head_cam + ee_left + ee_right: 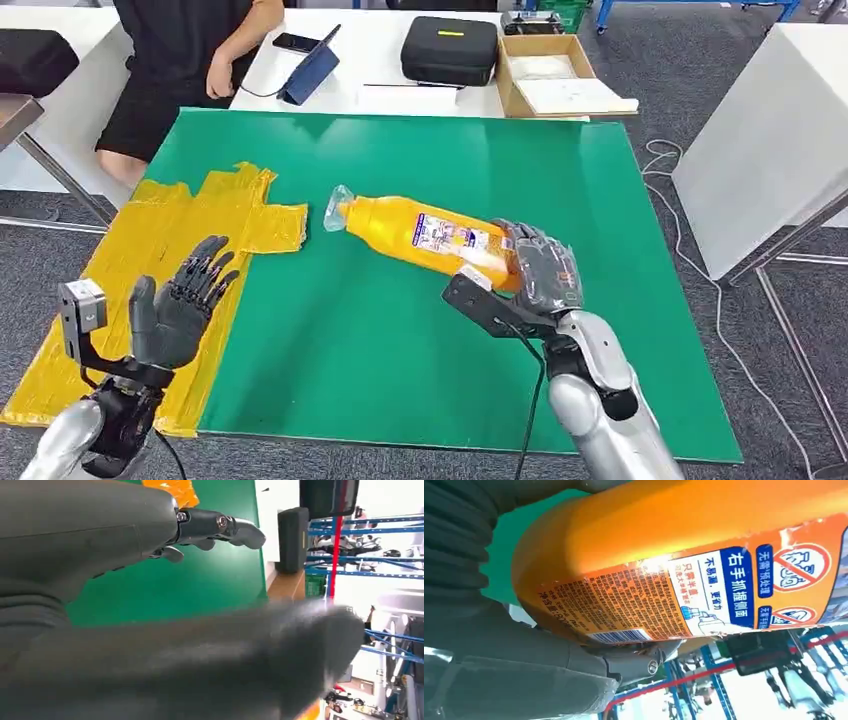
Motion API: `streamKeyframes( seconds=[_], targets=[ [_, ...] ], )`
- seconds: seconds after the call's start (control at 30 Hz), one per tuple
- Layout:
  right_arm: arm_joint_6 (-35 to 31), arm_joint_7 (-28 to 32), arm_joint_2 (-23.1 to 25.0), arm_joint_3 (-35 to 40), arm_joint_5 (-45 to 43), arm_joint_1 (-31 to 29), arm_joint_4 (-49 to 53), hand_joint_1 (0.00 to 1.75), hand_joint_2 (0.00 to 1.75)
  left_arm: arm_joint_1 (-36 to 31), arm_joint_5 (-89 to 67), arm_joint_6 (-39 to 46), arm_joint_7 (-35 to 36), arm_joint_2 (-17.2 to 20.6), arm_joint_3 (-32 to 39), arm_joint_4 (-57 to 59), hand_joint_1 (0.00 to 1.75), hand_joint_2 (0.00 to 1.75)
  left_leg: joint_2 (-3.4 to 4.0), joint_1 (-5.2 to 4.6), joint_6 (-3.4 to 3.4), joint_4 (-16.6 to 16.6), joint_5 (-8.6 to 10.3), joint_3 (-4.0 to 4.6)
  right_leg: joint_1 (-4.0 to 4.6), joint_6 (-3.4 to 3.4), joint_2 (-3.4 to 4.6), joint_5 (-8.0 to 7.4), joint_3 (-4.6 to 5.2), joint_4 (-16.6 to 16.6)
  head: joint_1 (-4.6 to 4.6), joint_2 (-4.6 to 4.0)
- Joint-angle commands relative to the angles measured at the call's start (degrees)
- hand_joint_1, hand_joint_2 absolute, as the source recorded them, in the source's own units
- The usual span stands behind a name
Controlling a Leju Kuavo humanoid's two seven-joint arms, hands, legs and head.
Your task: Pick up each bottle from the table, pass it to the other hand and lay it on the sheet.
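Note:
An orange bottle [425,233] with a white and blue label and a plastic-wrapped cap lies sideways over the middle of the green table [380,340]. My right hand [540,268] grips its base end; the right wrist view shows the bottle [684,570] close up against that hand [524,665]. The yellow sheet [170,240] covers the table's left side. Above the sheet's near part, my left hand [180,305] is raised with its fingers spread and holds nothing. The left wrist view shows this hand [125,540] over the green surface.
A person sits at the far left behind a white table [380,60] that carries a phone, a tablet, a black case [450,48] and a cardboard box [550,75]. A white table [770,140] stands at the right. Cables lie on the grey floor.

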State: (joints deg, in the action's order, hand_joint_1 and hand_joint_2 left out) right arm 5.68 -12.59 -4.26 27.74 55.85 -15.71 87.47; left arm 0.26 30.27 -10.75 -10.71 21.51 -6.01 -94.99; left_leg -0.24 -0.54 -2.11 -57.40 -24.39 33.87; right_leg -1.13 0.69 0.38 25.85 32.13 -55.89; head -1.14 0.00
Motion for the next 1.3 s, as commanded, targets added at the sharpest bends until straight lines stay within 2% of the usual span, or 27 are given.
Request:
streamKeyframes(
  seconds=[0.03,0.37,0.53,0.57,0.73,1.07,1.3],
  targets=[
    [-2.14,0.56,-0.21,4.32,-4.66,-5.19,-1.22,1.75,1.75,-1.22,9.14,-3.73,1.84,0.73,-3.97,5.28,0.0,1.75,0.09,0.04,0.23,0.03,0.0,-0.16,0.04,-0.13,0.03,-0.03,-0.14,0.04,0.0,0.0],
    [-1.03,-2.64,6.13,8.84,-8.58,-11.02,-4.53,1.75,1.75,-7.26,15.84,-3.33,3.68,-4.04,-10.0,6.63,0.0,1.75,-0.03,-0.01,0.13,0.02,0.05,-0.06,-0.01,-0.07,-0.07,0.0,-0.08,-0.02,0.0,0.0],
    [-1.19,-2.64,7.47,10.59,-10.45,-12.18,-6.76,1.75,1.75,-8.35,19.29,-1.95,2.79,-4.25,-11.38,5.71,0.0,1.75,-0.01,0.02,0.11,0.02,0.05,-0.05,0.02,-0.06,-0.03,-0.02,-0.07,0.01,0.0,0.0],
    [-1.06,-2.59,8.16,10.98,-10.75,-12.36,-7.39,1.75,1.75,-8.67,19.24,-1.16,2.28,-4.77,-11.33,5.42,0.0,1.75,0.02,0.09,0.26,0.03,0.03,-0.19,0.09,-0.14,-0.05,-0.04,-0.24,0.07,0.02,0.0],
    [-0.52,-2.42,9.86,12.62,-12.37,-13.12,-10.33,1.75,1.75,-9.05,17.8,1.96,0.97,-6.28,-11.44,3.61,0.0,1.75,-0.02,0.05,0.17,0.02,0.04,-0.1,0.05,-0.1,-0.07,-0.02,-0.15,0.03,0.0,0.0],
    [-1.03,-3.32,11.22,14.59,-16.36,-15.71,-16.62,1.75,1.75,-11.86,13.34,6.76,-0.86,-8.45,-12.25,3.35,0.0,1.75,-0.08,0.07,0.21,0.0,0.04,-0.12,0.07,-0.11,-0.14,-0.01,-0.2,0.04,0.0,0.0],
    [-1.73,-3.13,11.35,15.36,-18.12,-16.22,-19.1,1.75,1.75,-13.42,14.1,7.19,-0.75,-9.0,-12.84,4.42,0.0,1.75,-0.06,0.05,0.14,0.0,0.04,-0.07,0.05,-0.08,-0.09,-0.01,-0.13,0.02,0.0,0.0]
  ],
)
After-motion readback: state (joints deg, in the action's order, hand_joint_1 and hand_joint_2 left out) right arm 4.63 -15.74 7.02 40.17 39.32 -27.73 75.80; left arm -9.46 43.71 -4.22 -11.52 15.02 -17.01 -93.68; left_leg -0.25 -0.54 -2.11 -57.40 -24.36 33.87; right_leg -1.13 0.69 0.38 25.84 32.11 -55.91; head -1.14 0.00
